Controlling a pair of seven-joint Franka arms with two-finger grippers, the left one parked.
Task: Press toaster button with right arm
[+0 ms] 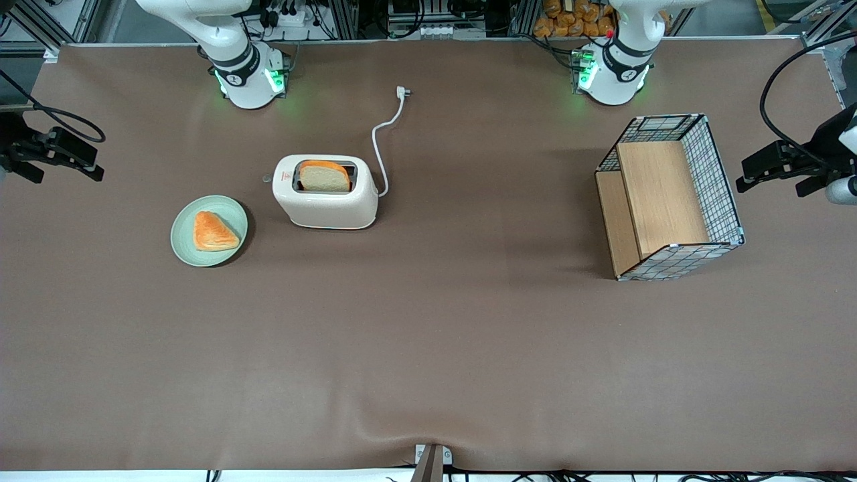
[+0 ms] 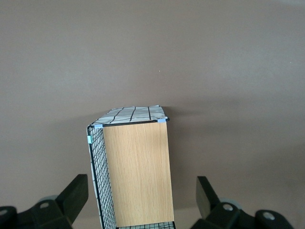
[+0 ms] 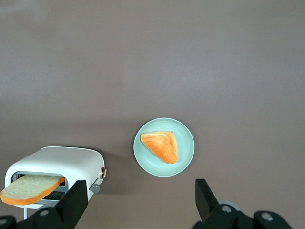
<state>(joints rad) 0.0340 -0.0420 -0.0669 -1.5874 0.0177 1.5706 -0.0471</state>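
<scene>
Jaws (image 3: 138, 200) open above brown table (image 3: 190, 57).

1. The table (image 1: 428, 348) has a brown cover over its whole top.
2. The toaster (image 1: 326, 194) stands on it, closer to the working arm's end and to the edge where the arm bases are.
3. Its white cord (image 1: 383, 144) lies on the cover toward that edge.
4. A green plate (image 1: 186, 235) lies just beside the toaster.
5. A wire basket (image 1: 669, 197) lies near the parked arm's end.
6. The gripper (image 3: 138, 202) is above the table, fingers apart.
</scene>
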